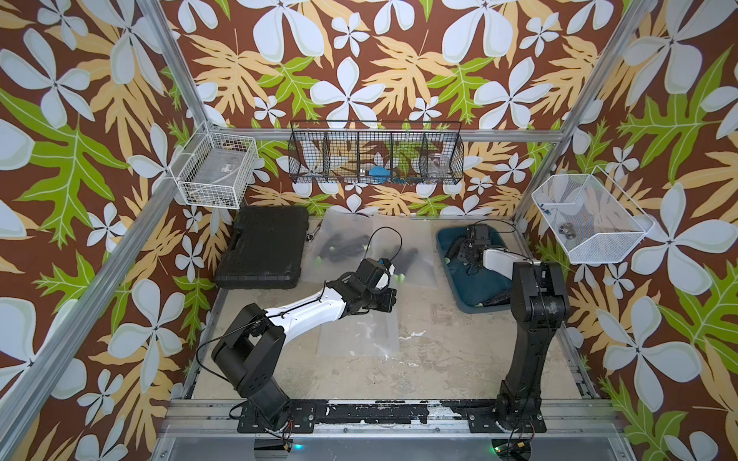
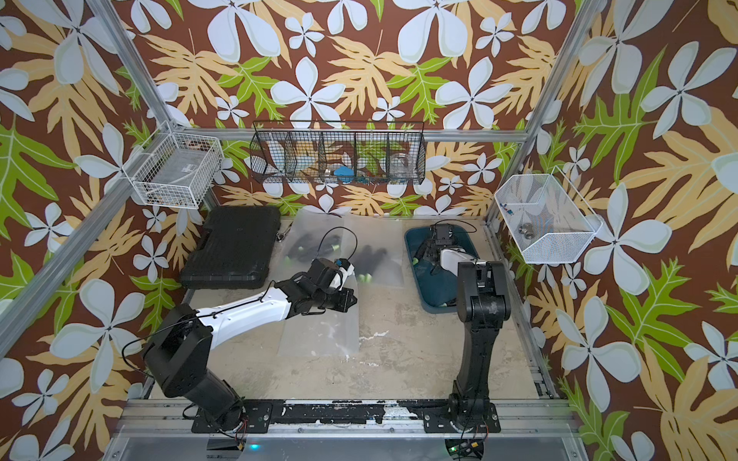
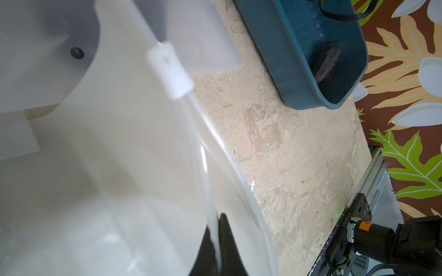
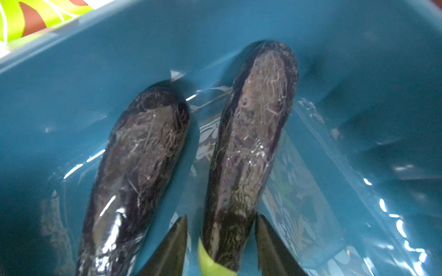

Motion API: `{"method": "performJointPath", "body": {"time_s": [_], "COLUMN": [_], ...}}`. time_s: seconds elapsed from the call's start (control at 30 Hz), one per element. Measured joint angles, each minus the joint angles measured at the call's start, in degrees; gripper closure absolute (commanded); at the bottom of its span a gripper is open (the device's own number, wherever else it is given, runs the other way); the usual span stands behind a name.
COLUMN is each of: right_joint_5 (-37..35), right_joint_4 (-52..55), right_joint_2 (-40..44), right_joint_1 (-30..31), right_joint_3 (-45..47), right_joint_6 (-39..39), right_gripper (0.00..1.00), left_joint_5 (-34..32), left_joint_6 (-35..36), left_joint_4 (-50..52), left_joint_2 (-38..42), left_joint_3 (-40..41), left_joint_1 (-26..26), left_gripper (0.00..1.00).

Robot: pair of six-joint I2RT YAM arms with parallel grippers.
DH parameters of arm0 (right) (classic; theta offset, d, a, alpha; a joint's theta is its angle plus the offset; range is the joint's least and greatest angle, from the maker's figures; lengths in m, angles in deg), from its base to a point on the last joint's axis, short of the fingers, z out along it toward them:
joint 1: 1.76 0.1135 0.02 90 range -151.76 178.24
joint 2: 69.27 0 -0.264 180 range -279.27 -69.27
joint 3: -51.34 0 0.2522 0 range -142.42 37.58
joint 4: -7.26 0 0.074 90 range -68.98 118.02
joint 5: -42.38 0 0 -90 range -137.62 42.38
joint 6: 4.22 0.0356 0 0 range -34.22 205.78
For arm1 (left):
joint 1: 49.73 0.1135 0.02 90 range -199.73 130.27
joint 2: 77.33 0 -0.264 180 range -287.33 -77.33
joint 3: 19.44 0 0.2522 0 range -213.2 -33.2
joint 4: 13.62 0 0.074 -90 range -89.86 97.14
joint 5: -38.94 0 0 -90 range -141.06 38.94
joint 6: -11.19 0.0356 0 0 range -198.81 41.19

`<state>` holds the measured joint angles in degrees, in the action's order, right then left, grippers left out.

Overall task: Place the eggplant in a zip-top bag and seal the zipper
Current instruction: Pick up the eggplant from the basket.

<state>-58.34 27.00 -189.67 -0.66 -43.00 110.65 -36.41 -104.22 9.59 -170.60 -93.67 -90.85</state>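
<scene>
The right hand (image 4: 222, 217) straddled the stem end of an eggplant (image 4: 253, 143) in the blue bin (image 4: 358, 71), jaws partly apart (not yet gripping); the left hand (image 3: 216, 224) pinched the zip-top bag (image 3: 119, 167) rim. Risk: glossy, tapered skin could slip; neighbouring eggplant (image 4: 138, 167) might be nudged.

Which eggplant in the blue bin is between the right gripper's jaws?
The duller eggplant showing its green cap; the glossier eggplant lies beside it, outside the jaws.

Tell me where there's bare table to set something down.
Bare: the front strip between the empty bag and the front rail, and the patch between that bag and the teal bin. Crowded: the back row, where black case, filled bags and bin sit side by side.
</scene>
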Motion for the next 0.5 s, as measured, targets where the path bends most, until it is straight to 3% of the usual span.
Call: {"method": "performJointPath", "body": {"time_s": [0.13, 0.5], "right_joint_5": [0.5, 6.5], "right_joint_4": [-0.1, 1.4], "right_joint_2": [0.1, 21.6], "right_joint_1": [-0.5, 2.1], "right_joint_3": [0.6, 15.9], "right_joint_6": [0.4, 0.9], "right_gripper": [0.80, 0.85], "left_joint_5": [0.4, 0.8], "left_joint_6": [0.0, 0.2], "left_joint_4": [-0.1, -0.7], "left_joint_2": [0.0, -0.7], "left_joint_3": [0.0, 0.7], "left_joint_1": [0.3, 1.3], "left_gripper": [1.00, 1.00]}}
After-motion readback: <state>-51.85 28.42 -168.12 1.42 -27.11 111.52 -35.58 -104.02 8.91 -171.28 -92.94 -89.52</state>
